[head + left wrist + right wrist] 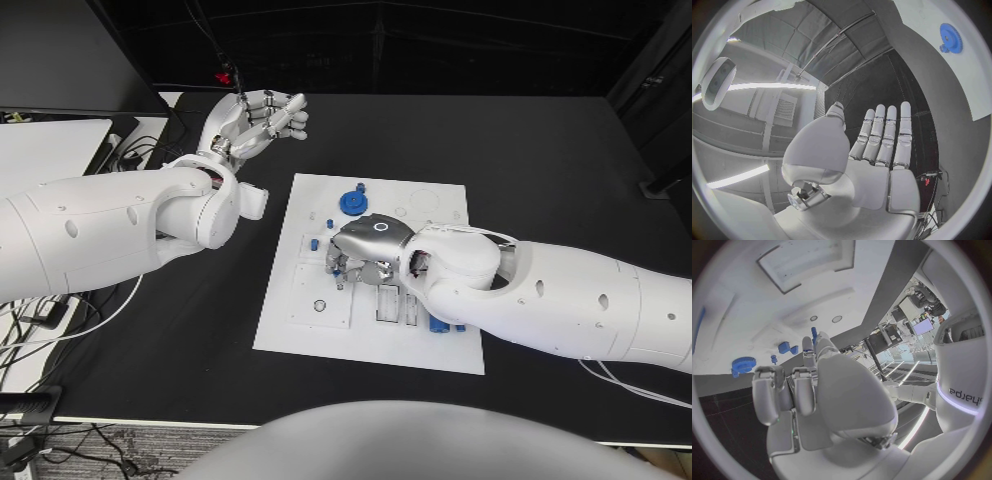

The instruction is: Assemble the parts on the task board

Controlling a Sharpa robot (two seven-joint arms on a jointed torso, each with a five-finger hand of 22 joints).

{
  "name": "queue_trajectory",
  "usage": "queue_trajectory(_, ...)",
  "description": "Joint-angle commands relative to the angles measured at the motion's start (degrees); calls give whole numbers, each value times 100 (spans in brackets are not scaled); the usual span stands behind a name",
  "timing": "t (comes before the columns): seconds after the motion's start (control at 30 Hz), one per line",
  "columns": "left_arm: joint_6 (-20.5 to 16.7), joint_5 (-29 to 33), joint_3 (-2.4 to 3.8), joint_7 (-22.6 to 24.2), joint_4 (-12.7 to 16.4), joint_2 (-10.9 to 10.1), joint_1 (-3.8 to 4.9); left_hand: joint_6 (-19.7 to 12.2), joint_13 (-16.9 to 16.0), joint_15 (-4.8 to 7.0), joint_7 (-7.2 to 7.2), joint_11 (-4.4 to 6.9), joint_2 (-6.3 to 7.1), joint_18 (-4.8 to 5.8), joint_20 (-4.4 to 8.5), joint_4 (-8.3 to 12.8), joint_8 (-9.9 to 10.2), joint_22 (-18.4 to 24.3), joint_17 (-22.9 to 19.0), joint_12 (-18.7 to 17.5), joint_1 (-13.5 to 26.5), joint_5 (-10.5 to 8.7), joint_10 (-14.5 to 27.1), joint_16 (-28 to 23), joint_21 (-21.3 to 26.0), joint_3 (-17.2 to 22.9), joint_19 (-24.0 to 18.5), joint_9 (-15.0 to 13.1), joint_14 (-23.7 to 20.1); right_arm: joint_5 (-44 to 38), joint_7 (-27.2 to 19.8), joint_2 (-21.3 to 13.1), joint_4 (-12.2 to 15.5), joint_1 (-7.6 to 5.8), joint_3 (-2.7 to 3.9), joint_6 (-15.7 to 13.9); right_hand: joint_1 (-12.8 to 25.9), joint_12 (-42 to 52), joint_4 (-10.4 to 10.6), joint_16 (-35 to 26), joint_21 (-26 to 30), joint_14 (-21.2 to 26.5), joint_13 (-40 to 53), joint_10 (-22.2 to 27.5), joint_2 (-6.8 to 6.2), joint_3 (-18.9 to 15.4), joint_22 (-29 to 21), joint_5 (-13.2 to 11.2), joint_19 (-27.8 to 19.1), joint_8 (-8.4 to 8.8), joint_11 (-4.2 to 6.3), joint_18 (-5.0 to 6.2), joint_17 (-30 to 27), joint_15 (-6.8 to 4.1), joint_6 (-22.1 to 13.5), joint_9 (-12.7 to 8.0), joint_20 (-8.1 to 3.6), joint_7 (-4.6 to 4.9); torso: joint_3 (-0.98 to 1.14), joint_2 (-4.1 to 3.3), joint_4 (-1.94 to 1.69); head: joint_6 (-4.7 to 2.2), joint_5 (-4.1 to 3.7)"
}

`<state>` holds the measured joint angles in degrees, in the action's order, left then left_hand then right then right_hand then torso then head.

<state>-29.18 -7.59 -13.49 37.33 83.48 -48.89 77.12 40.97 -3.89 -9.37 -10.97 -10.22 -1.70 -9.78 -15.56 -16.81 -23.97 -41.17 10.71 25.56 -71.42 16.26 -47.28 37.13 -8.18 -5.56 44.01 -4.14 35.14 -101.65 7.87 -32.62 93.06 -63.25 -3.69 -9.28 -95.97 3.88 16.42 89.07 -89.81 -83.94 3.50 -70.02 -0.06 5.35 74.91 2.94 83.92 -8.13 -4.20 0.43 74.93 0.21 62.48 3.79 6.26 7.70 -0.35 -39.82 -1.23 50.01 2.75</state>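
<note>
**Left hand raised and spread, right hand down on the board**

Left hand (260, 115) is held up over the bare black table (548, 160), well apart from the white task board (325, 335), off beyond its far left corner. Its fingers (887, 135) are straight and lie side by side, the thumb stands off to one side, and the palm holds nothing.

Moving right, the board lies in the middle of the table. A blue gear (353, 203) sits near its far edge, with a smaller blue piece (359, 188) just beyond it. A small blue peg (315, 244) stands at the left of the board's middle, just beside the right hand. In the left wrist view the same gear (949, 37) shows on the white board.

Right hand (372, 250) is down on the middle of the board, back upward, covering the parts beneath it. Its fingers (768, 390) are curled downward; whether they pinch a part I cannot tell. In the right wrist view a thin blue peg (814, 334) shows just past the fingertips, with the gear (742, 365) and two small blue pieces (788, 348) on the board nearby. A further blue part (438, 326) shows at the arm's edge, toward the board's near right.
</note>
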Motion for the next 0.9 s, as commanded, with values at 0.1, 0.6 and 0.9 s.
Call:
queue_trajectory(0.1,27,2,3,37,9,-9,7,27,9,16,-134,34,-25,-58,3,11,-26,7,-7,20,-17,22,13,27,-24,-37,54,7,-22,-27,-64,15,-15,-6,1,65,-32,-26,-5,13,-19,-572,-5,-10,-31,39,1509,-18,608,34,-49,-43,1344,34,-8,8,28,50,-2,-2,-5,-1,0)
queue_trajectory(0.6,27,2,3,33,9,-9,7,27,9,16,-134,34,-25,-58,3,11,-26,7,-7,20,-17,22,13,27,-24,-37,54,7,-22,-133,5,67,-69,42,0,330,-27,-35,0,18,-19,-574,-7,7,-35,53,1509,-18,608,52,-61,-43,1354,44,-19,7,36,61,-2,3,-3,-1,-12)
queue_trajectory(0.9,25,2,3,34,6,-9,7,24,11,18,-133,35,-46,-57,6,11,-32,10,-37,38,-31,29,16,55,-33,-61,64,12,-26,-157,16,58,-71,64,-1,388,-27,-36,0,18,-19,-574,-7,8,-35,53,1509,-18,608,52,-61,-43,1354,44,-19,7,37,61,-1,2,-3,-1,-17)
